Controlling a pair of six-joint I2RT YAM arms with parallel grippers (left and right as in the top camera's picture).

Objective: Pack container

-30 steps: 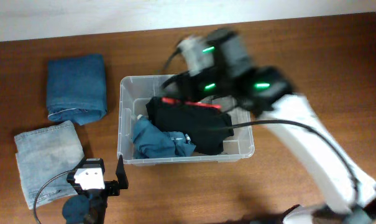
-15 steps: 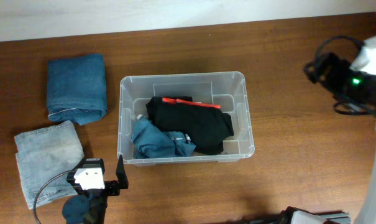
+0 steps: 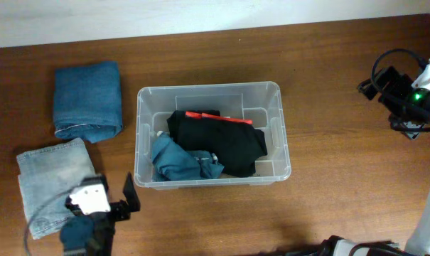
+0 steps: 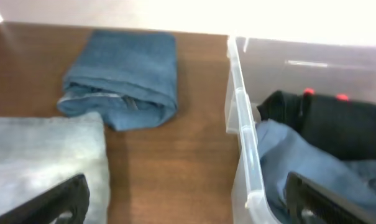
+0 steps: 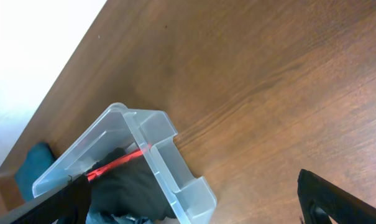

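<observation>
The clear plastic container stands mid-table. Inside lie a black garment with a red stripe and a crumpled blue garment. It also shows in the left wrist view and the right wrist view. My left gripper is open and empty at the front left, between the light jeans and the container's front left corner; in its wrist view the fingers straddle bare table. My right gripper is open and empty, far right of the container; in its wrist view nothing lies between the fingers.
Folded dark blue jeans lie at the back left, also in the left wrist view. Folded light blue jeans lie at the front left, also in the left wrist view. The table's back edge meets a white wall.
My right arm has pulled away from over the container to the far right, leaving the black garment inside. My left gripper has shifted slightly left and forward.
</observation>
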